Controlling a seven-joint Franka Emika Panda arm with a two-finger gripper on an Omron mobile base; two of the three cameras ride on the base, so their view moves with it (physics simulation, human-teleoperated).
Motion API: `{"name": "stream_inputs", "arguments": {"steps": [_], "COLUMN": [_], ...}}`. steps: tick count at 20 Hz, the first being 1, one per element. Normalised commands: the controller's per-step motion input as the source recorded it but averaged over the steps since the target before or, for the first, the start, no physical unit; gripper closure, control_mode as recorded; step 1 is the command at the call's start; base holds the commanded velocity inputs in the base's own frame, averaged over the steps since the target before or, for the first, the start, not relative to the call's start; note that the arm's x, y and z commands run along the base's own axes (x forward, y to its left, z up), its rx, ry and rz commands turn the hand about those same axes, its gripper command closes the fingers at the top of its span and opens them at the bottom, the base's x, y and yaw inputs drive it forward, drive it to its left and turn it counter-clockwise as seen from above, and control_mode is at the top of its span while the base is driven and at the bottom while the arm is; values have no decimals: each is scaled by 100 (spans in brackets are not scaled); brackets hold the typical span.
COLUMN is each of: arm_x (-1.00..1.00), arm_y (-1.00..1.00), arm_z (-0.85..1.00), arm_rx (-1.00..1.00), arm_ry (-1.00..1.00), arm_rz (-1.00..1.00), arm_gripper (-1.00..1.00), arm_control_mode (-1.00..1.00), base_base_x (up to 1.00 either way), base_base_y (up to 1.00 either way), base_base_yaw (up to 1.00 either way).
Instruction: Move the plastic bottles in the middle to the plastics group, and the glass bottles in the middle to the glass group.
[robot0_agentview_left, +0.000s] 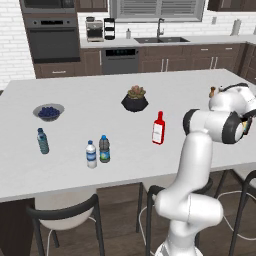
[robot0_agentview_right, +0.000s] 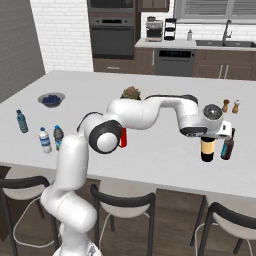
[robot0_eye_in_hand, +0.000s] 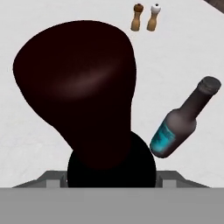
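My gripper (robot0_agentview_right: 207, 138) is shut on the neck of the dark brown glass bottle (robot0_agentview_right: 207, 150) with a yellow-orange label, held upright at the counter's right side. Whether its base touches the counter I cannot tell. In the hand view the brown bottle (robot0_eye_in_hand: 78, 92) looms large in front of the camera. Just to its right stands the slim dark brown glass bottle with a teal-blue label, a small gap apart. The red bottle with white label (robot0_agentview_left: 158, 128) stands mid-counter. The grey-clear plastic bottle with blue cap (robot0_agentview_left: 104, 149) stands beside the white water bottle (robot0_agentview_left: 91, 154). A teal-tinted bottle (robot0_agentview_left: 43, 141) stands further left.
Salt and pepper shakers (robot0_agentview_right: 230, 106) (robot0_eye_in_hand: 145, 16) stand behind the glass bottles. A potted plant (robot0_agentview_left: 134, 98) and a bowl of blueberries (robot0_agentview_left: 48, 112) sit further back on the white counter (robot0_agentview_left: 75, 75). Dark stools (robot0_agentview_right: 125, 205) line the near edge.
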Motion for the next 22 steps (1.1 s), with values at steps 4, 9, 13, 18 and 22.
{"name": "stream_inputs", "arguments": {"steps": [4, 9, 13, 18, 22], "arm_x": [7, 0, 1, 36, 21], "arm_y": [-16, -13, -9, -5, 0], "arm_z": [-45, -15, -11, 0, 0], "arm_rx": [5, 3, 0, 0, 0], "arm_ry": [1, 0, 0, 0, 0], "arm_rz": [0, 0, 0, 0, 0], "arm_gripper": [100, 100, 100, 100, 100], "arm_control_mode": [-100, -100, -100, -100, -100], "base_base_x": [0, 0, 0, 0, 0], "base_base_y": [0, 0, 0, 0, 0], "base_base_yaw": [0, 0, 0, 0, 0]}}
